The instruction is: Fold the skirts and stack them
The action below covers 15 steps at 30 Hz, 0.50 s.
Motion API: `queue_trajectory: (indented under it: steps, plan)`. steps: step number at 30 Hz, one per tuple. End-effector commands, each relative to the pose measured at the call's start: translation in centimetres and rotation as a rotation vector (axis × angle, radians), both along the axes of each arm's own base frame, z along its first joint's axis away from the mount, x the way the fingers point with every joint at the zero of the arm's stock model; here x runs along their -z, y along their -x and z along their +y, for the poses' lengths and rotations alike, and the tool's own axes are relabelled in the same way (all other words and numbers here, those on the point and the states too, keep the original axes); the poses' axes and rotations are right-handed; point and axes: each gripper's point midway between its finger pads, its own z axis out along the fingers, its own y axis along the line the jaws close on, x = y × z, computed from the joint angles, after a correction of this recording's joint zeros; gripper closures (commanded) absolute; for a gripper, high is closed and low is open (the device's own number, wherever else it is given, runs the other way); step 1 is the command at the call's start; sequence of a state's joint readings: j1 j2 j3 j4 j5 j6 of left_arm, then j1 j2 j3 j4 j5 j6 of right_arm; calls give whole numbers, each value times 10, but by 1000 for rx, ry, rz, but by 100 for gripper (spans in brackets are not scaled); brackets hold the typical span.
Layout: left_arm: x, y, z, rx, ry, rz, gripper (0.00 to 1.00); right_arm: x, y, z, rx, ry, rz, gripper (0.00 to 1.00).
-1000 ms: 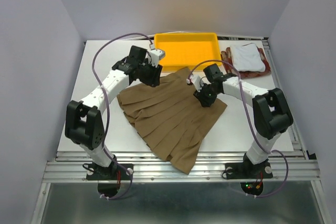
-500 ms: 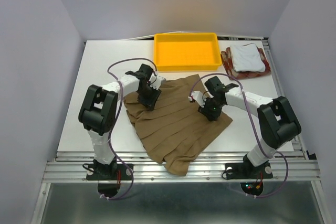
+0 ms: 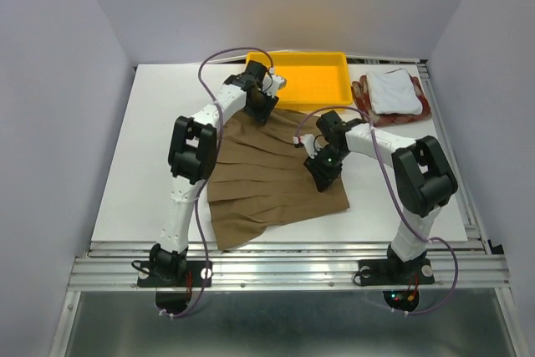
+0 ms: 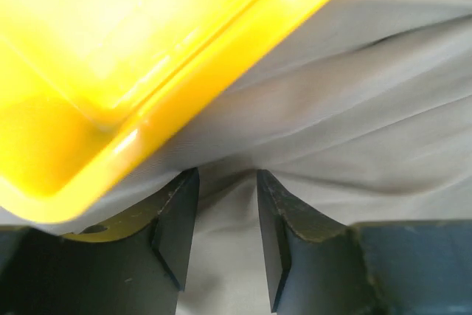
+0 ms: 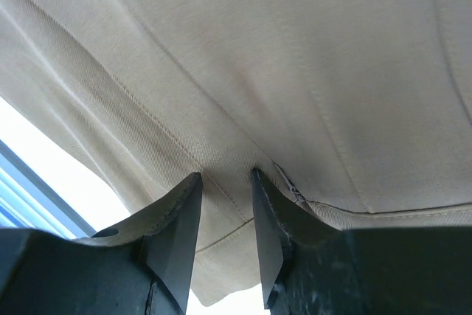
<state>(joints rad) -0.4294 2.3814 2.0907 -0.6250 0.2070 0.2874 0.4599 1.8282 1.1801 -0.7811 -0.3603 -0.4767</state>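
Tan-brown skirt (image 3: 267, 181) lay spread toward the arm bases; left gripper (image 4: 227, 182) and right gripper (image 5: 225, 182) each hung part open over its cloth.

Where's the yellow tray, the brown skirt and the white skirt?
yellow tray (image 3: 313, 81), top view, on its bare floor.
brown pleated skirt (image 3: 259, 183), top view, on its middle pleats.
white skirt (image 3: 393, 91), top view, on its middle.

High rear overview; two wrist close-ups, all sharing the tan skirt (image 3: 263, 190)
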Motion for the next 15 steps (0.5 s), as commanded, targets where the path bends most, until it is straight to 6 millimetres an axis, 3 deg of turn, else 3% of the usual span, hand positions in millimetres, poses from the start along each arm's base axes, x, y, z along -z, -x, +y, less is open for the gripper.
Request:
queue_trajectory:
  steps: [1, 4, 5, 7, 8, 9, 11, 12, 14, 15]
  plan:
    - [-58, 13, 12, 46, -17, -71, 50, 32, -30, -1, 61, 77, -91, 60]
    - [-90, 49, 31, 112, 17, -126, 45, 23, -32, -4, 81, 83, -118, 60]
    - [-101, 80, 39, 165, 36, -115, 44, 19, -29, -3, 84, 72, -115, 59]
    - [-109, 113, 50, 313, 9, -126, 44, -3, -26, 0, 97, 34, -138, 59]
    - [-109, 129, 57, 347, -3, -114, 44, -15, -27, 2, 104, 14, -152, 57]
    - [-108, 162, 68, 391, -3, -73, 42, -25, -27, 4, 102, -5, -163, 55]
    - [-101, 192, 82, 476, -36, -46, 40, -50, -20, 8, 75, -52, -171, 52]
    - [-92, 221, 93, 505, -49, 12, 39, -61, -18, 12, 63, -82, -174, 50]
    - [-87, 245, 105, 549, -73, 37, 37, -70, -9, 8, 29, -83, -177, 48]
    - [-72, 261, 112, 564, -89, 88, 37, -69, -5, 5, 16, -71, -164, 48]
